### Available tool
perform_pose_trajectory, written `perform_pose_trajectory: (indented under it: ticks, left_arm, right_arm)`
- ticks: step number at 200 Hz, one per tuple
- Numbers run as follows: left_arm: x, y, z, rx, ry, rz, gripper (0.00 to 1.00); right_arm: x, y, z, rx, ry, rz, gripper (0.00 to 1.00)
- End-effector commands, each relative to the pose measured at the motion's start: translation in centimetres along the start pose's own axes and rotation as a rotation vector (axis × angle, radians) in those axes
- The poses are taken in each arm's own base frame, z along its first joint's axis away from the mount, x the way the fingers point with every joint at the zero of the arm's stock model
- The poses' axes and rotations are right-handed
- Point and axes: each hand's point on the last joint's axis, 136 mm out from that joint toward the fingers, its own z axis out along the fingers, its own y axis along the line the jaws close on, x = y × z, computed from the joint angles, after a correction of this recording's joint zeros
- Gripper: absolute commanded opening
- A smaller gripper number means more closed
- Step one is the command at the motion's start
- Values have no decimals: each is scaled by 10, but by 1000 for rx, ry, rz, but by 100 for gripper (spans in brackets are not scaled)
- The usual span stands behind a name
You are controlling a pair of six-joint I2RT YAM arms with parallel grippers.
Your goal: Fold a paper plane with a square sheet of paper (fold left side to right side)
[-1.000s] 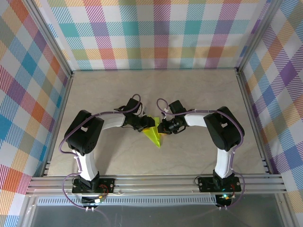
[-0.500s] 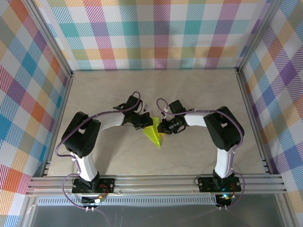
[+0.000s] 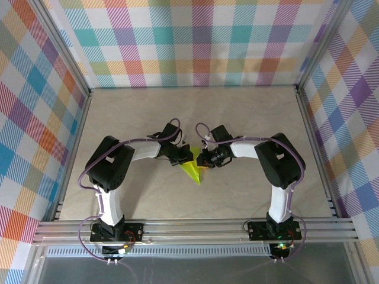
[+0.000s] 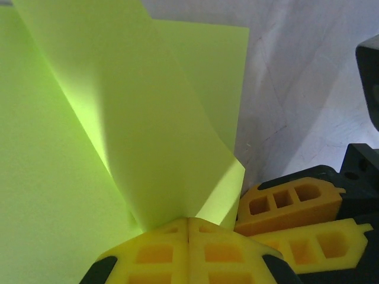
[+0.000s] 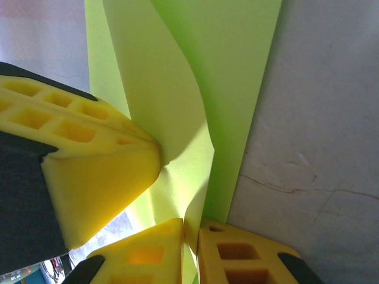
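Note:
The lime sheet of paper [image 3: 192, 170] lies mid-table, folded into a pointed shape with its tip toward the near edge. One flap of it [image 4: 142, 118] stands up off the rest. My left gripper [image 3: 185, 156] comes in from the left and is shut on that flap's corner; its yellow fingertips [image 4: 177, 248] meet with the paper rising from the seam. My right gripper [image 3: 201, 160] faces it from the right, slightly open around the same raised paper [image 5: 177, 106], a thin edge loosely between its pads [image 5: 237, 254]. The two grippers almost touch.
The grey stone-patterned tabletop [image 3: 195, 112] is walled by checked panels on three sides, with a metal rail [image 3: 195, 228] along the near edge. Both arm bases stand at that rail.
My left gripper has shut on the raised flap and its arm has shifted slightly. The right gripper has stayed in place, slightly open around the paper.

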Motion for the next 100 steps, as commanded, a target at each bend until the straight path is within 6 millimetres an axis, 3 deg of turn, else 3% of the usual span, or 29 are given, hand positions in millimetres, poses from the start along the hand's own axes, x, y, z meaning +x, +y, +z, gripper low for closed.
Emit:
perform_pose_trajectory:
  ticks: [1, 44, 100]
  left_arm:
    - [7, 11, 5, -40, 22, -5, 0]
    - [14, 19, 5, -64, 33, -12, 0]
    - [20, 29, 9, -81, 42, -25, 0]
  right_arm:
    - [35, -47, 22, 169, 99, 68, 16]
    - [33, -43, 21, 154, 98, 62, 18]
    - [19, -23, 16, 96, 73, 39, 19]
